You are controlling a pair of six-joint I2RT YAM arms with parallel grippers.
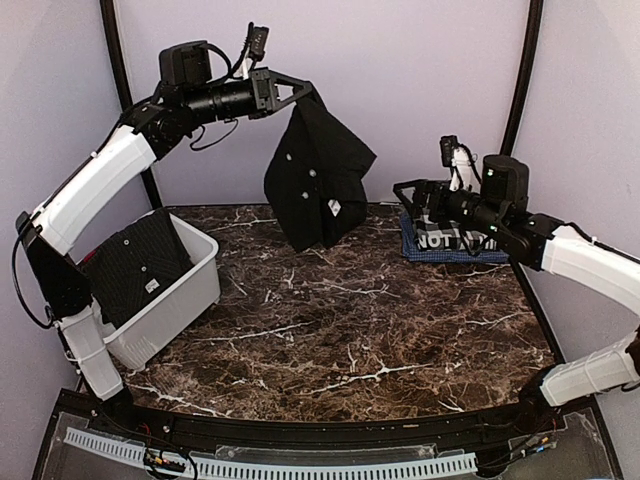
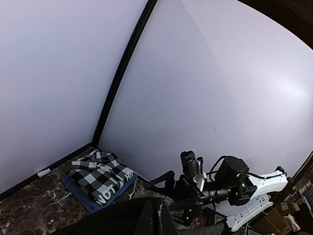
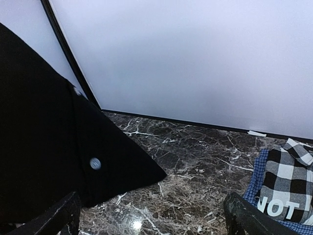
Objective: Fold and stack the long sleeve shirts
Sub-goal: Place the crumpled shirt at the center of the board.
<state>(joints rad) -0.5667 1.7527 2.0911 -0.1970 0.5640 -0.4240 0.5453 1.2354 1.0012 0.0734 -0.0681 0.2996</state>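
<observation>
Black shirt (image 1: 316, 185) in raised left end effector (image 1: 306, 94)

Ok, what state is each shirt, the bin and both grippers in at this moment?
hanging black shirt: unfolded, dangling from the left gripper.
left gripper: shut on the hanging black shirt, raised high.
right gripper: open, empty, low over the table.
checked shirt: folded, lying at the table's far right.
binned black shirt: lying loosely in the white bin.
white bin: upright at the table's left.
</observation>
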